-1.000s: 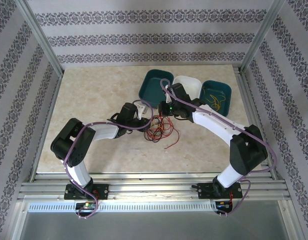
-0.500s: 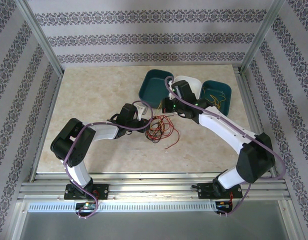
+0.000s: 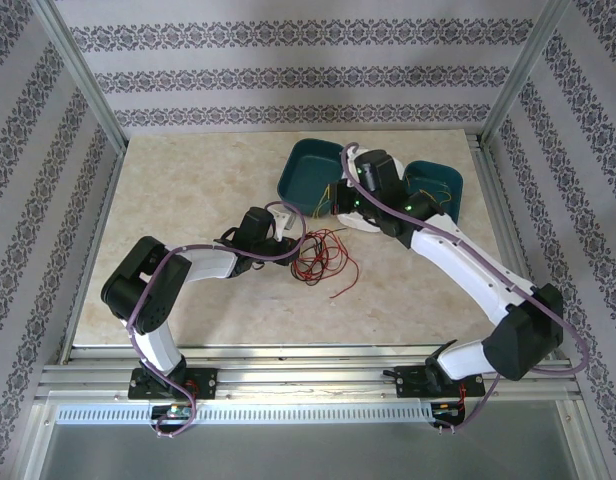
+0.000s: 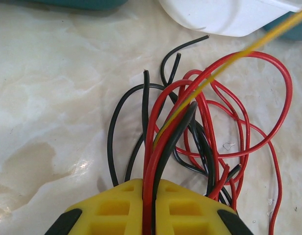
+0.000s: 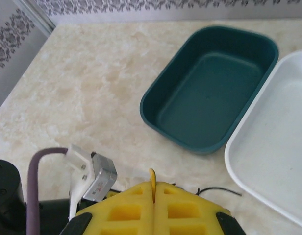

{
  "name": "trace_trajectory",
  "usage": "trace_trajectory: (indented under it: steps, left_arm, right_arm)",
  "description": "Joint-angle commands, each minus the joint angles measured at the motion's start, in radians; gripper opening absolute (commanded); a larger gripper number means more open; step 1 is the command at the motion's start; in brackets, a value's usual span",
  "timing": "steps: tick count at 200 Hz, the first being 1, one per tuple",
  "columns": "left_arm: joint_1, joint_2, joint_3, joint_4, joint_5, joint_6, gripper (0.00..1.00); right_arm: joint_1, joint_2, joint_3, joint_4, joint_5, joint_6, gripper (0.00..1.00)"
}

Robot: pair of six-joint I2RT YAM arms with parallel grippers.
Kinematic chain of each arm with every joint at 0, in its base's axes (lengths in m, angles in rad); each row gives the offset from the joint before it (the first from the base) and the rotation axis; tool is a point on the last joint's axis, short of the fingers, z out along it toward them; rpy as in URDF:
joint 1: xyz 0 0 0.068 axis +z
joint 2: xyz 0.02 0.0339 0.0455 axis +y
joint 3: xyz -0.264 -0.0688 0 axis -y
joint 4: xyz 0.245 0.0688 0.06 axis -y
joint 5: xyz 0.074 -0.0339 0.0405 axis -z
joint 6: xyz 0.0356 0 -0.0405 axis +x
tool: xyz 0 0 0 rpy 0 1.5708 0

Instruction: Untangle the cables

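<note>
Pinching a bunch of red and black cables [image 4: 190, 117], the left claw [image 4: 149, 188] grips them with its yellow fingers [image 4: 116, 205] pressed together, low over the marbled table [image 4: 53, 98]. The tangle lies mid-table, just beside a white tray [image 5: 273, 147] and near a teal bin [image 5: 210, 88]. The right claw [image 5: 153, 188] is clamped on a thin yellow cable [image 4: 224, 63], which runs straight out of the tangle toward the tray.
</note>
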Motion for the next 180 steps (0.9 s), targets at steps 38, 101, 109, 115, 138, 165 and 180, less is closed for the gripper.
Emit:
trace_trajectory:
  steps: [38,101,109,115,138,165,180]
  left_arm:
    - [-0.012,0.003,0.001,0.015,0.003,-0.003,0.1]
    - [-0.012,-0.005,-0.003,0.01,0.001,-0.004,0.1]
    - [-0.012,-0.006,-0.004,0.01,-0.002,-0.005,0.1]
    - [-0.012,-0.007,-0.004,0.008,-0.004,-0.003,0.1]
    - [-0.012,-0.01,-0.004,0.008,-0.005,-0.002,0.1]
    - [-0.012,-0.011,-0.003,0.008,-0.004,-0.003,0.1]
    - [-0.012,-0.01,-0.004,0.01,-0.005,-0.003,0.1]
  right_arm:
    - [-0.005,-0.073,0.114,-0.001,0.124,-0.116,0.0]
    - [-0.007,-0.085,0.191,0.003,0.208,-0.2,0.0]
    - [-0.008,-0.091,0.191,0.011,0.226,-0.209,0.0]
    - [-0.01,-0.094,0.191,0.018,0.237,-0.217,0.0]
    - [-0.029,-0.099,0.199,0.025,0.273,-0.233,0.0]
    - [-0.074,-0.093,0.204,0.018,0.279,-0.224,0.0]
    - [-0.103,-0.086,0.197,0.016,0.271,-0.212,0.0]
